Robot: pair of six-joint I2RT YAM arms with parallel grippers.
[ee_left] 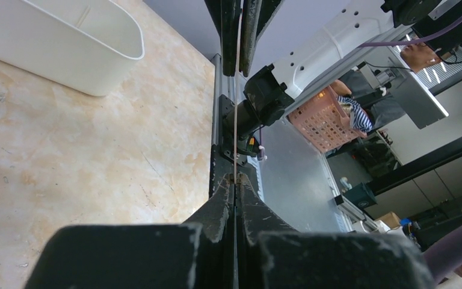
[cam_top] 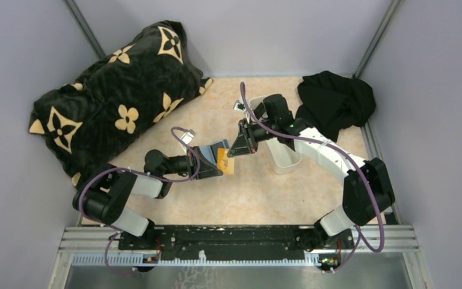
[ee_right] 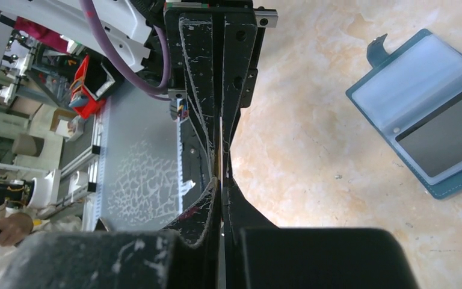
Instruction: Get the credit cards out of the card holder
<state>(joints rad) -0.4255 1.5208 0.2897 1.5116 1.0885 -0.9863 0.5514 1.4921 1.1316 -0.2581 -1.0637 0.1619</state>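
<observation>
The beige marbled table point(cam_top: 258, 192) bears a black flowered blanket point(cam_top: 120, 102), black cloth point(cam_top: 337, 99), white tray point(ee_left: 66, 66) and open card holder point(ee_right: 421, 138).

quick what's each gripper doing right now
left gripper: closed on the tan credit card
right gripper: closed on the same card, opposite edge

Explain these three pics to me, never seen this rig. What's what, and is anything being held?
Two robot arms, left and right, are bolted at the near table edge. The wide picture looks down from above them; the other two come from a camera on each wrist, looking along that arm's own fingers. The left gripper and right gripper are both shut on one tan card, seen edge-on in the wrist views. On the table the blue card holder lies open with a dark card in it. Also there: a white tray, a black cloth and a patterned blanket.
</observation>
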